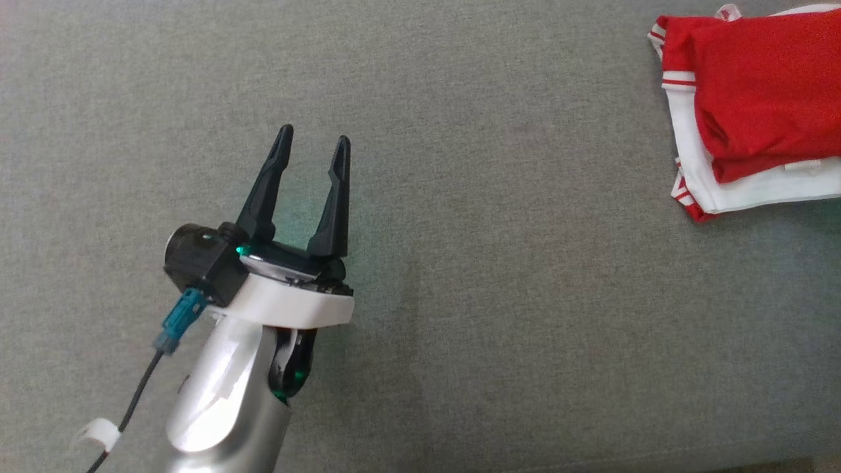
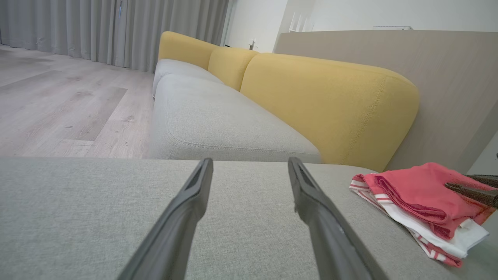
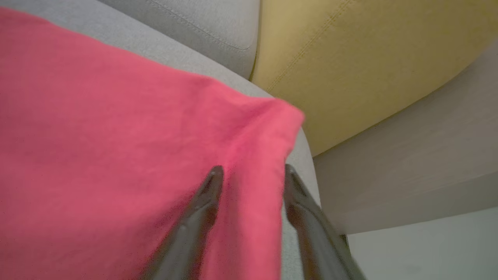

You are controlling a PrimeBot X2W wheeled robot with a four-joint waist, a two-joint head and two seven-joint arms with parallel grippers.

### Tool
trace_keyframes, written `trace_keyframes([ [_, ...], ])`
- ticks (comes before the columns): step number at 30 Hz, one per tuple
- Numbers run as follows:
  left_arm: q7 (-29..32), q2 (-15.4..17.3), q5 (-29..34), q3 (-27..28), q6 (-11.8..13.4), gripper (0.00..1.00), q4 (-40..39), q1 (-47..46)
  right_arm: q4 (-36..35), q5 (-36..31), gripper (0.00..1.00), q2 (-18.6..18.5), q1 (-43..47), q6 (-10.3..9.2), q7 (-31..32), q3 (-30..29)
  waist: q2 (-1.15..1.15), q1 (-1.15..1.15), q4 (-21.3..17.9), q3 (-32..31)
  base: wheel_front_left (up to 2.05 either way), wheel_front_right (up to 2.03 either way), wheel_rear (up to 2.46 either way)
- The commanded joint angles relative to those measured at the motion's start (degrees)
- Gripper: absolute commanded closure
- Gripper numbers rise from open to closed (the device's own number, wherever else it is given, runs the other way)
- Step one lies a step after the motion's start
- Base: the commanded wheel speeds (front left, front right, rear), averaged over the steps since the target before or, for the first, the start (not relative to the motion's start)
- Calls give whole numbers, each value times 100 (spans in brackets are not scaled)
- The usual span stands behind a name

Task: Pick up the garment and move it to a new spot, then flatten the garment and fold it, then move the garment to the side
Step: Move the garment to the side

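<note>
The garment (image 1: pixel 755 98) is a folded red and white piece lying at the far right of the grey cushion (image 1: pixel 460 263). My left gripper (image 1: pixel 314 138) hovers open and empty over the cushion's left half, well away from it. In the left wrist view its fingers (image 2: pixel 249 161) spread wide, with the garment (image 2: pixel 420 194) off to the right and my right gripper (image 2: pixel 472 186) reaching over its red top. In the right wrist view my right gripper (image 3: pixel 253 169) has its jaws apart astride the edge of the red garment (image 3: pixel 116 155).
A grey sofa seat (image 2: pixel 218 120) with yellow backrests (image 2: pixel 330 105) stands beyond the cushion. Wooden floor (image 2: pixel 58 101) and grey curtains (image 2: pixel 97 27) lie to the left. A beige panel (image 3: pixel 408 163) is close to the garment's right.
</note>
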Motion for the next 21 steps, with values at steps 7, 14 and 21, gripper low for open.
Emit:
trace_keyframes([
  [7,-29,42,59,388,9,0,-147,-125,-182,-348,0,103,-154,20,-292,-405,0,-1,-48,-265,0,0,0],
  [14,-29,42,42,671,9,0,-167,153,-553,-344,0,836,-9,20,-601,-686,0,-1,-59,-895,0,0,0],
  [21,-29,42,-61,1019,9,0,-202,554,-1362,240,0,1570,321,20,-854,-682,0,-1,59,-1415,0,0,0],
])
